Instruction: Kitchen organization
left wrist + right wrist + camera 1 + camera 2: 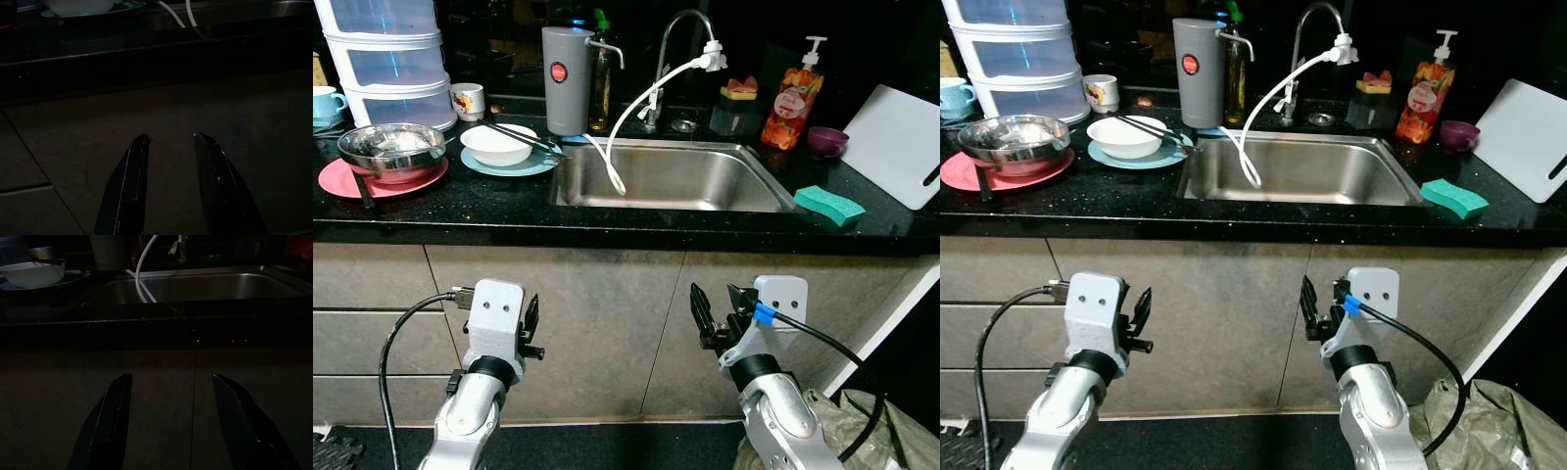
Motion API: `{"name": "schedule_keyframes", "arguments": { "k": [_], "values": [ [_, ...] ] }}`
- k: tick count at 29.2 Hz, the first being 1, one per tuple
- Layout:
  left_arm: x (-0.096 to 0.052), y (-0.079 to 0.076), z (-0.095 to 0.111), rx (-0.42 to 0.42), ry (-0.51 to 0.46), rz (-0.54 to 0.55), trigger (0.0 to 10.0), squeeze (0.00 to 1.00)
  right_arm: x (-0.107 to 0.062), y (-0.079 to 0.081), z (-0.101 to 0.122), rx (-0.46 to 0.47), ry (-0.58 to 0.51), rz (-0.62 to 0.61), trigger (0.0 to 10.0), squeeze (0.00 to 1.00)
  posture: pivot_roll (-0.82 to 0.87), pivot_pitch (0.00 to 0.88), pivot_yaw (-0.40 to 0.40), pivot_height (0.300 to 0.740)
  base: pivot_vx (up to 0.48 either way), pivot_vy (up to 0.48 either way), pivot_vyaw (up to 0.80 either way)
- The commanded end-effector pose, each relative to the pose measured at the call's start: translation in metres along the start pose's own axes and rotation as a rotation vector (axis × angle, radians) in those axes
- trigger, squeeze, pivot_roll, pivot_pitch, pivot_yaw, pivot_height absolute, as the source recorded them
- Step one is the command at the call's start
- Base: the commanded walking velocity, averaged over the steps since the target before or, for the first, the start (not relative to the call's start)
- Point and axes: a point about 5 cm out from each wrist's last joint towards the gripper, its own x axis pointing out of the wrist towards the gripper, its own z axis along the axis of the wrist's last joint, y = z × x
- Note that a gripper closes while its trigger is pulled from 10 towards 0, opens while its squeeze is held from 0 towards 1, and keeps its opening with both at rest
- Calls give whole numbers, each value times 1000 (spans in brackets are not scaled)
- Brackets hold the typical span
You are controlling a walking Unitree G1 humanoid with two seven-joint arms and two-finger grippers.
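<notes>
The black bench [607, 211] carries a steel sink [666, 176]; left of it sit a metal bowl [391, 147] on a pink plate [337, 181] and a white bowl [497, 143] with chopsticks. Both tools, left [530, 328] and right [715, 311], are held out in front of the edge, fingers apart, empty. Raising them well above the edge first seems wise.

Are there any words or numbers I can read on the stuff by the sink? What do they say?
None can be read.
Gray jug: a round red badge, its writing too small to read.
Orange soap bottle: a picture label with a red patch, blurred.
White mug: a small colored print, too small to tell.
Green bottle behind the jug: no legible label.
</notes>
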Motion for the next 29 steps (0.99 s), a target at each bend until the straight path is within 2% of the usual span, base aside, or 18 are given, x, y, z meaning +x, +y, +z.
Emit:
{"name": "schedule_keyframes", "arguments": {
  "k": [1, 8, 10, 16, 29],
  "values": [
    [2, -4, 2, 9, 2, -20, 10000, 0, -3, -4, 1, -5, -10, -28, 10000, 0, 16, 116, -72, 740, 0, 0, 0],
    [9, -3, 14, 1, -38, -16, 10000, 0, 0, -5, 10, 0, -43, -39, 10000, 0, 15, 114, -66, 740, 0, 0, 0],
    [13, 1, 25, -9, -76, 7, 10000, 0, 4, -4, 18, 7, -74, -36, 10000, 0, 15, 112, -67, 740, 0, 0, 0],
    [19, 4, 40, -17, -118, 24, 10000, 0, 10, -5, 33, 9, -125, -41, 10000, 0, 17, 109, -66, 740, 0, 0, 0],
    [18, -2, 38, -30, -114, -5, 10000, 0, 10, -7, 33, 14, -126, -59, 10000, 0, 15, 109, -59, 740, 0, 0, 0]
  ]
}}
